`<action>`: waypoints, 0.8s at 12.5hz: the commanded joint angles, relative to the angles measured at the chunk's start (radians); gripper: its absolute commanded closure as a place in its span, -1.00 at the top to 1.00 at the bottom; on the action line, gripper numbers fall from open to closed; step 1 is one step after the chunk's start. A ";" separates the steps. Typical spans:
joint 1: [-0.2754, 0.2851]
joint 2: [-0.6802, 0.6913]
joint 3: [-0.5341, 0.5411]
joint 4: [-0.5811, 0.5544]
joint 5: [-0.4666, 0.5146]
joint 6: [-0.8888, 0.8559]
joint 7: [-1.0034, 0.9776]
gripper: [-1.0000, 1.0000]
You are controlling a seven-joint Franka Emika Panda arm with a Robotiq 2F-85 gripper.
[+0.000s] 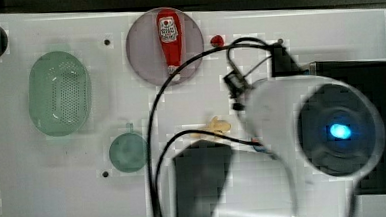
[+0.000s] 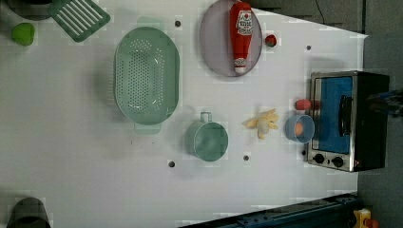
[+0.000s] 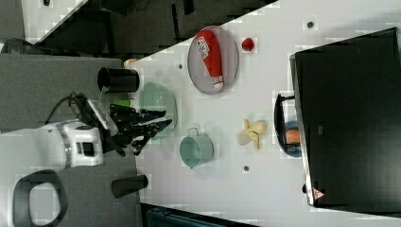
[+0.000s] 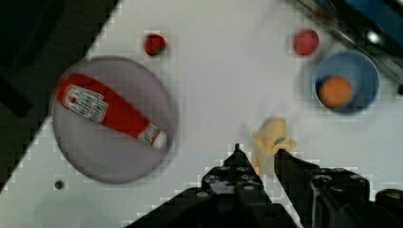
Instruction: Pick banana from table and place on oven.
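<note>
While the banana (image 2: 262, 123) lies flat on the white table (image 2: 71, 156), it sits between the small blue bowl (image 2: 299, 128) and the green cup (image 2: 206, 139) in the left view, just beside the bowl and not touching it. Inside that bowl there's an orange ball (image 2: 299, 128), and the bowl stands right against the glass door of the oven (image 2: 347, 121), with a small red ball (image 2: 302, 104) close by. From the wrist view, the gripper (image 4: 256, 154) hangs above the banana (image 4: 271, 142) with its two black fingers (image 4: 236, 159) slightly parted and nothing between them; the fruit shows through the narrow gap, still resting on the tabletop. Over in the right view the gripper (image 3: 161, 126) is well apart from the banana (image 3: 251, 133), up off the table. Further out in the left view, a grey plate (image 2: 231, 40) carries a red ketchup bottle (image 2: 241, 33), a strawberry (image 2: 270, 40) lies just beside the plate, and a big green colander (image 2: 147, 76) sits beyond the cup.
</note>
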 commanded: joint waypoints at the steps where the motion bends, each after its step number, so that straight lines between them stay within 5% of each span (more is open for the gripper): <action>1: -0.049 0.067 -0.111 0.021 -0.025 -0.044 -0.179 -0.49; 10: -0.066 0.276 -0.401 0.036 -0.079 0.181 -0.490 -0.49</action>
